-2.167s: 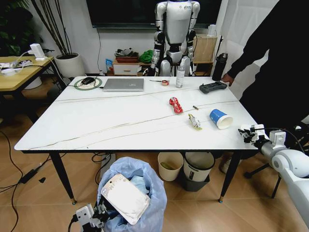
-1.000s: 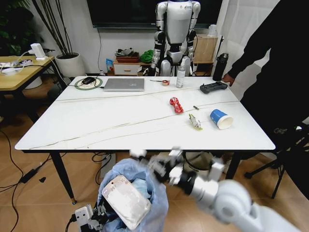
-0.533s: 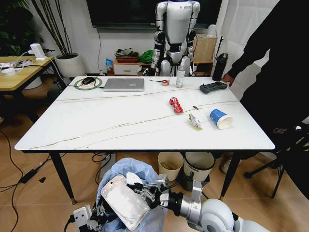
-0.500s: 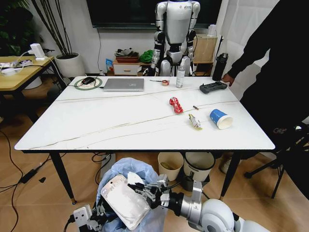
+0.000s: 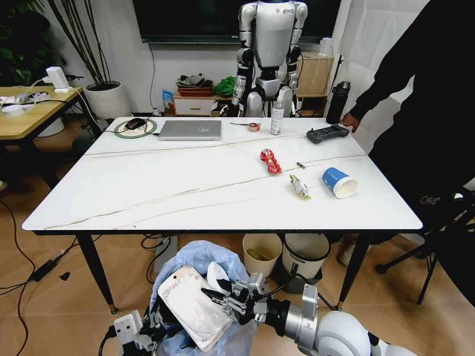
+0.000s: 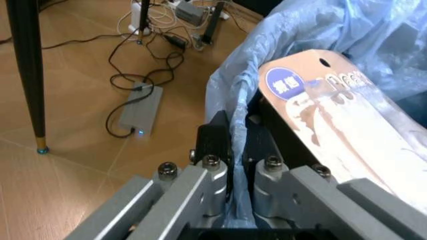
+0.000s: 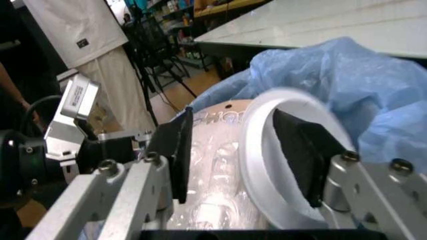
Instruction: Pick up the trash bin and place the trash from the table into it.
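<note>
The right end effector [image 5: 223, 295], out beside the worktop [image 5: 223, 185] a moment ago, now hangs over the trash bin [image 5: 194, 261] on the floor in front of it, fingers apart around a white ring. The left end effector [image 6: 230, 172] is pinched shut on the bin's blue bag. The flat pouch [image 5: 194, 305] sticking out has writing too blurry to read.
</note>
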`<state>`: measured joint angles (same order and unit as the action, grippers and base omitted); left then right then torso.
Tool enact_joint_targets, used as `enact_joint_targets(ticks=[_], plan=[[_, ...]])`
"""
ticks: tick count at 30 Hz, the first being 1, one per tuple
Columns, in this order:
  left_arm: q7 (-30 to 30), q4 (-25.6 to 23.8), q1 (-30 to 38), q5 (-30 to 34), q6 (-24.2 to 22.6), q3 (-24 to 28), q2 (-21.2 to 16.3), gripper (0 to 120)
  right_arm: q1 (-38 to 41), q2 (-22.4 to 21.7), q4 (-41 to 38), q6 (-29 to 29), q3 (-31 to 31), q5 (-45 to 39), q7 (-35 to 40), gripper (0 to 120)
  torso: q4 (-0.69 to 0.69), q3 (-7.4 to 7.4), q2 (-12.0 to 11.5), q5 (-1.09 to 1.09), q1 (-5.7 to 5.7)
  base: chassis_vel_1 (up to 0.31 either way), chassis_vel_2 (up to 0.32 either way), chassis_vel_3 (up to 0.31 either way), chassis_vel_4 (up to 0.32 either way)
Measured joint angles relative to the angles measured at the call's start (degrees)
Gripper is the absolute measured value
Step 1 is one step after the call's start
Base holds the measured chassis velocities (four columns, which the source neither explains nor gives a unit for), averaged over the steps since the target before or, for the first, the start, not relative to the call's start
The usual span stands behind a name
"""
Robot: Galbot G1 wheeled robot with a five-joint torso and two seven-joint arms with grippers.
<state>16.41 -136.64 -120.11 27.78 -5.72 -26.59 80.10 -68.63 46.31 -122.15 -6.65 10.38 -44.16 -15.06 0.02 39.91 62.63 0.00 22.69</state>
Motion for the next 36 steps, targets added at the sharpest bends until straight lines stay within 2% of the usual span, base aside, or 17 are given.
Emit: enact_joint_targets(ticks=[4, 6, 7, 8, 9, 10, 13, 15, 17, 21, 23, 25, 29, 36], plan=[[0.00, 0.03, 0.11, 0.02, 0.03, 0.00, 0.01, 0, -1.22, -1.27, -1.72, -0.01, -1.81, -0.23, 0.09, 64, -0.01, 0.00, 0.00, 0.00, 0.00, 0.000, 0.000, 0.000, 0.000], [0.00, 0.05, 0.13, 0.02, 0.03, 0.03, 0.03, 0, -1.44, -1.43, -1.96, -0.01, -2.07, -0.24, 0.09, 67, -0.01, 0.00, 0.00, 0.00, 0.00, 0.000, 0.000, 0.000, 0.000], [0.00, 0.12, 0.18, 0.02, 0.03, 0.07, 0.06, 0, -1.83, -1.66, -2.37, -0.01, -2.54, -0.25, 0.09, 73, -0.01, 0.00, 0.00, 0.00, 0.00, 0.000, 0.000, 0.000, 0.000], [0.00, 0.13, 0.20, 0.02, 0.03, 0.07, 0.06, 0, -1.97, -1.71, -2.51, -0.01, -2.74, -0.28, 0.10, 73, 0.00, 0.00, 0.00, 0.00, 0.00, 0.000, 0.000, 0.000, 0.000], [0.00, 0.22, 0.30, 0.01, 0.03, 0.08, 0.12, 0, -2.79, -1.85, -3.43, 0.01, -4.16, -0.44, 0.16, 82, -0.01, 0.00, 0.00, 0.00, 0.00, 0.000, 0.000, 0.000, 0.000], [0.00, 0.22, 0.30, 0.01, 0.03, 0.08, 0.12, 0, -2.79, -1.85, -3.43, 0.01, -4.16, -0.44, 0.16, 82, -0.01, 0.00, 0.00, 0.00, 0.00, 0.000, 0.000, 0.000, 0.000], [0.00, 0.59, 0.55, 0.06, 0.03, 0.06, 0.27, 0, -2.74, -0.83, -4.88, 0.01, -7.69, -1.57, 1.50, 93, -0.02, 0.00, 0.00, 0.00, 0.00, 0.000, 0.000, 0.000, 0.000], [0.00, 0.73, 0.69, 0.07, 0.03, 0.12, 0.57, 0, -0.15, 1.47, -5.30, -1.05, -11.47, -2.72, 6.19, 99, -0.01, 0.00, 0.00, -0.01, 0.00, 0.000, 0.000, 0.000, 0.000], [0.00, 0.73, 0.71, 0.07, 0.03, 0.18, 0.67, 0, 1.03, 2.54, -5.12, -2.12, -13.04, -2.75, 9.00, 100, 0.00, 0.00, 0.00, 0.00, 0.00, 0.000, 0.000, 0.000, 0.000], [-0.02, 0.75, 0.80, 0.04, 0.05, 0.28, 1.22, 0, 6.25, 7.01, -2.23, -13.58, -20.97, -3.08, 25.21, 100, 0.01, 0.01, 0.00, 0.00, 0.01, 0.000, 0.000, 0.000, 0.000], [-0.02, 0.75, 0.80, 0.03, 0.06, 0.27, 1.24, 0, 6.67, 7.31, -1.78, -15.12, -21.74, -3.18, 27.01, 100, 0.00, 0.01, 0.00, 0.00, 0.01, 0.000, 0.000, 0.000, 0.000], [-0.02, 0.75, 0.75, 0.00, 0.10, 0.20, 1.41, 0, 8.03, 8.00, 1.06, -19.64, -24.40, -3.49, 32.89, 100, -0.01, 0.01, 0.00, 0.01, 0.01, 0.000, 0.000, 0.000, 0.000], [-0.03, 0.68, 0.67, -0.14, 0.11, 0.14, 1.92, 0, 9.73, 8.70, 6.88, -21.90, -27.12, -4.37, 37.03, 100, -0.01, 0.01, 0.00, 0.01, 0.00, 0.000, 0.000, 0.000, 0.000], [-0.03, 0.46, 0.26, -0.42, 0.11, -0.03, 2.37, 0, 11.95, 8.98, 13.47, -22.85, -31.33, -6.38, 36.42, 100, -0.01, 0.01, 0.00, 0.01, 0.01, 0.000, 0.000, 0.000, 0.000]])
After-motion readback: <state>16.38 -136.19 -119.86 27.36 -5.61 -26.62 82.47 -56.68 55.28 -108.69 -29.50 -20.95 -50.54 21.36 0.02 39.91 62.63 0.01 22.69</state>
